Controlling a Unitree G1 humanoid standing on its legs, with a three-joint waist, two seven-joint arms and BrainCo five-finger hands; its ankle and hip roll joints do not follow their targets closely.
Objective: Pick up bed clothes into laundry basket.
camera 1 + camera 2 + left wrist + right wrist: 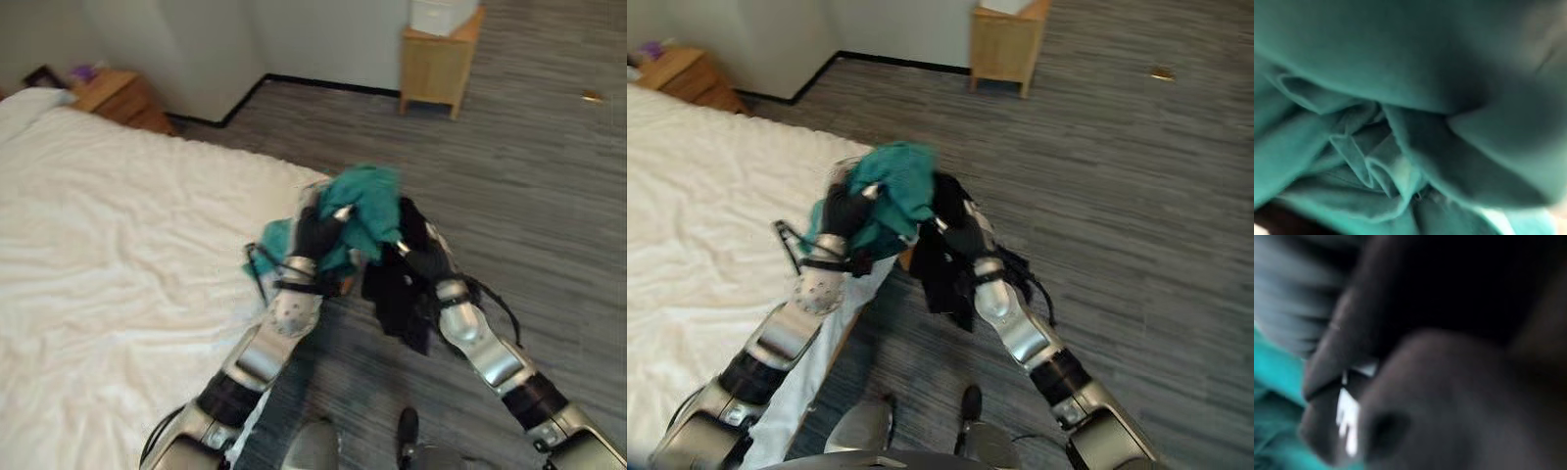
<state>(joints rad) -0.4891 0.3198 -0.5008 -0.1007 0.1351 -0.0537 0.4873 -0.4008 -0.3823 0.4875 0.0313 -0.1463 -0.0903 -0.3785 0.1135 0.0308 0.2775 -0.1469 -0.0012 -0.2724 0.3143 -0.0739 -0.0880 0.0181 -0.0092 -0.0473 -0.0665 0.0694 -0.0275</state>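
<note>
A teal garment (367,211) hangs bunched in the air just off the corner of the white bed (108,245). My left hand (318,233) is shut on it, one silver finger showing over the cloth. The left wrist view looks into its teal folds (1400,147). Right beside it a black garment (397,294) droops toward the floor, and my right hand (423,257) is shut on its upper part. The right wrist view looks at dark cloth (1459,308) from very close, with a strip of teal (1273,382) at its edge. The two garments touch each other.
White rumpled sheets cover the bed along the left. A wooden nightstand (118,96) stands by the wall at the back left. A small wooden table (438,64) with a white box (441,14) on top stands farther back. Grey striped carpet (549,196) spreads to the right.
</note>
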